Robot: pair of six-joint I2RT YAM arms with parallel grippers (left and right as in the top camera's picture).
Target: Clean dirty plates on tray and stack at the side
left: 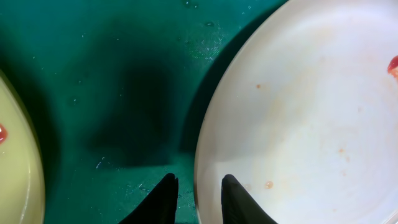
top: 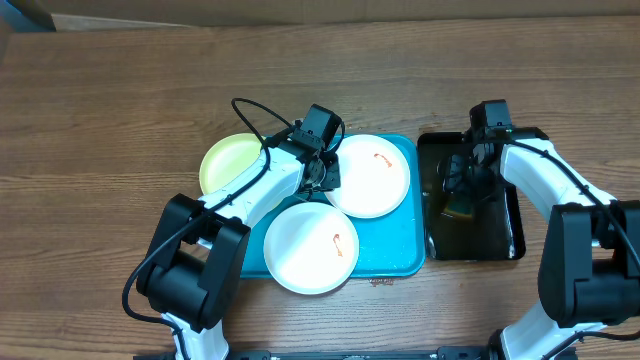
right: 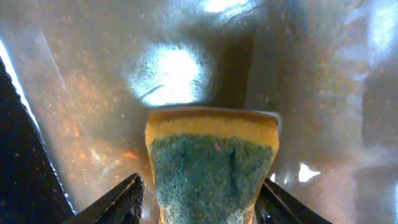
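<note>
Plates lie three to the turquoise tray [top: 395,248] from overhead: the yellow-green plate [top: 230,165] overhangs its left rim, the far white plate [top: 372,178] sits back right, and the near white plate [top: 308,250] juts over the front edge. My left gripper [top: 326,178] is at the far white plate's left rim; my right gripper [top: 466,192] is down in the black tray [top: 502,235].

Through my left wrist, my fingers [left: 239,204] stand narrowly apart astride that rim, one over plate, one over tray; whether they pinch it I cannot tell.

Through my right wrist, my jaws are spread either side of a yellow-and-green sponge [right: 211,168] on the wet tray floor.
</note>
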